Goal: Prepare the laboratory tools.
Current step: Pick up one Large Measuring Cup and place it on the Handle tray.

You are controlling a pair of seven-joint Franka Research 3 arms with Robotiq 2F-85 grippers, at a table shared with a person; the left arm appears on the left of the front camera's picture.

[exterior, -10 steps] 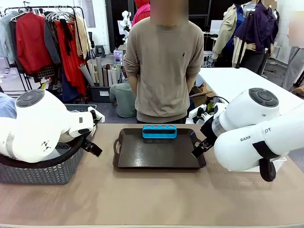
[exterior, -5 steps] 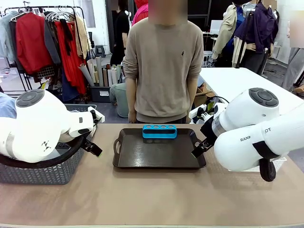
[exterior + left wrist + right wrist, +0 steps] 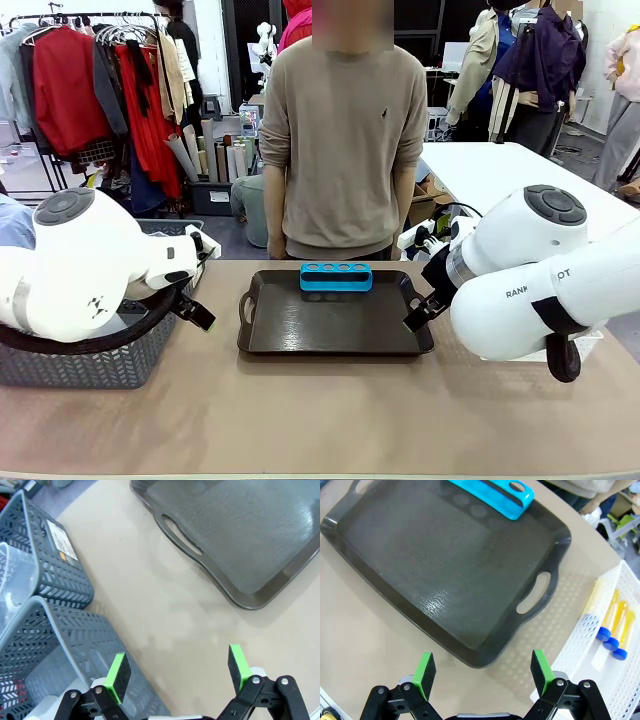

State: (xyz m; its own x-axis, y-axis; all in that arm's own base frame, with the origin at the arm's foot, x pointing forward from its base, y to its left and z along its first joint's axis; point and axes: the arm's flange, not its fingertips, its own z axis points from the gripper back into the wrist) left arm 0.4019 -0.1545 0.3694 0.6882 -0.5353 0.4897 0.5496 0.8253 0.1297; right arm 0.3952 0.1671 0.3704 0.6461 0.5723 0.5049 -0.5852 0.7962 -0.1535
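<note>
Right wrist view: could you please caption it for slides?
Open right gripper near dark tray; blue-capped yellow tubes in white basket.

On my right arm (image 3: 520,305) I read dark letters on the white shell: "RANK", and a little further along, "OT". Both words are cut off. In the left wrist view, the grey basket (image 3: 67,577) on the worktop carries a white sticker (image 3: 61,539) with an orange mark and lines of print too small for me to read. The person's sweater (image 3: 345,140) bears a tiny dark emblem I cannot make out.
</note>
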